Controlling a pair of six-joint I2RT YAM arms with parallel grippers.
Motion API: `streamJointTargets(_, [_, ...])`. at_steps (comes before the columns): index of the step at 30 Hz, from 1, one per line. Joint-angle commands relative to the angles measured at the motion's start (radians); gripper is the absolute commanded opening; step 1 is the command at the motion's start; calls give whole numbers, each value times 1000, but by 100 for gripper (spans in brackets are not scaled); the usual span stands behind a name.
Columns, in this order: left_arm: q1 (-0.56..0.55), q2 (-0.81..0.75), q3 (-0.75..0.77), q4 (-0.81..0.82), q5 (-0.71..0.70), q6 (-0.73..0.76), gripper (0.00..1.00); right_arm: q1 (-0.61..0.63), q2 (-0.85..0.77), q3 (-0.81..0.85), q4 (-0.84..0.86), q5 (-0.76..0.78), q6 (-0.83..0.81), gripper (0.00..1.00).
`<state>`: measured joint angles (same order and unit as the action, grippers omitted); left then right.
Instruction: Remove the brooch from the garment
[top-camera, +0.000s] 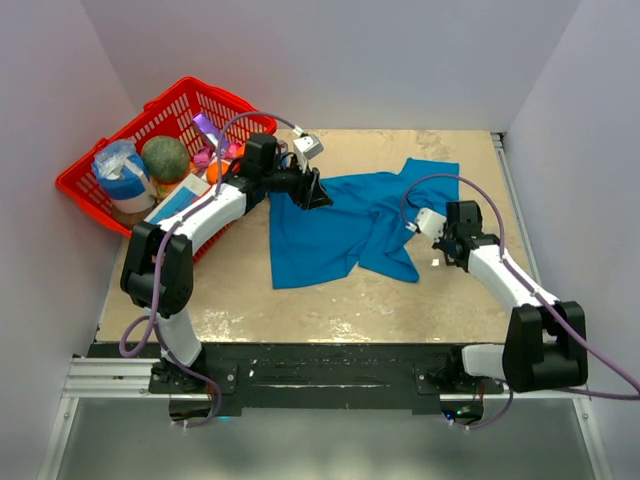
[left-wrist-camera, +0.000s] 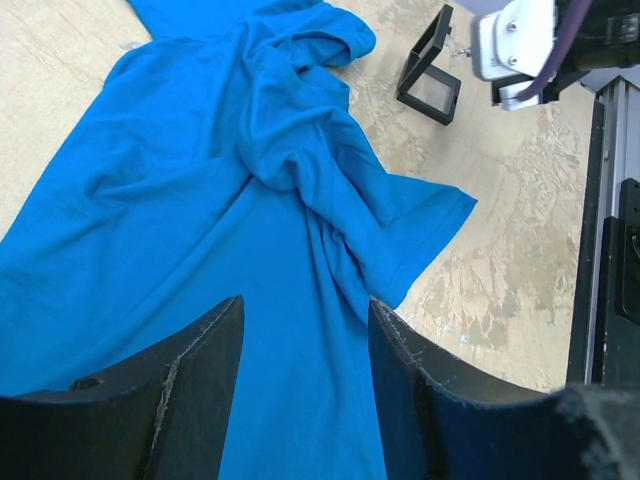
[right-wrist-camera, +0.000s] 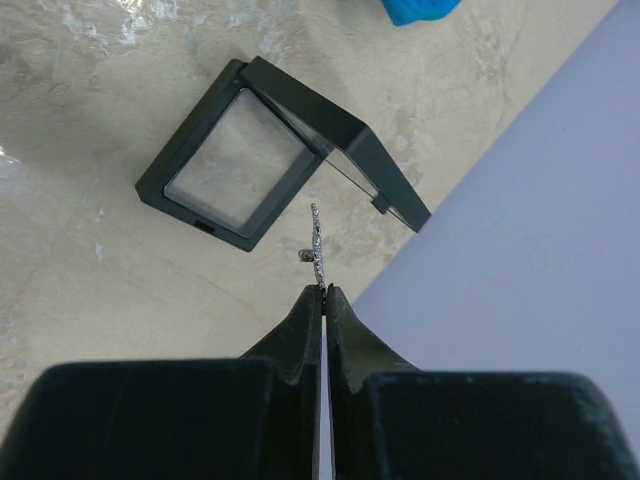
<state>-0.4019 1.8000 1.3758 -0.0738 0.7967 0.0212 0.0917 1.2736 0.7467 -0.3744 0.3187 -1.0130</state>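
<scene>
The right end effector (right-wrist-camera: 323, 292) pinches the brooch (right-wrist-camera: 316, 240) edge-on, just beside an open black case (right-wrist-camera: 240, 165) on the table (right-wrist-camera: 90, 290). The left end effector (left-wrist-camera: 305, 303) hangs open and empty over the crumpled garment (left-wrist-camera: 180, 200).

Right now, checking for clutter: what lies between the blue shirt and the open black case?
Only bare tabletop separates the shirt from the case, shown in the left wrist view.
</scene>
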Motion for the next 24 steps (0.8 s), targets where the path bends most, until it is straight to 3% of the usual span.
streamJointTargets(1, [-3,-39,5,-3,-16,31,57,-15,56,35,81,-36,-9,0])
streamJointTargets(24, [-2,-22,17,-6,-31,37,56,-30,187,71,97,-27,-52,0])
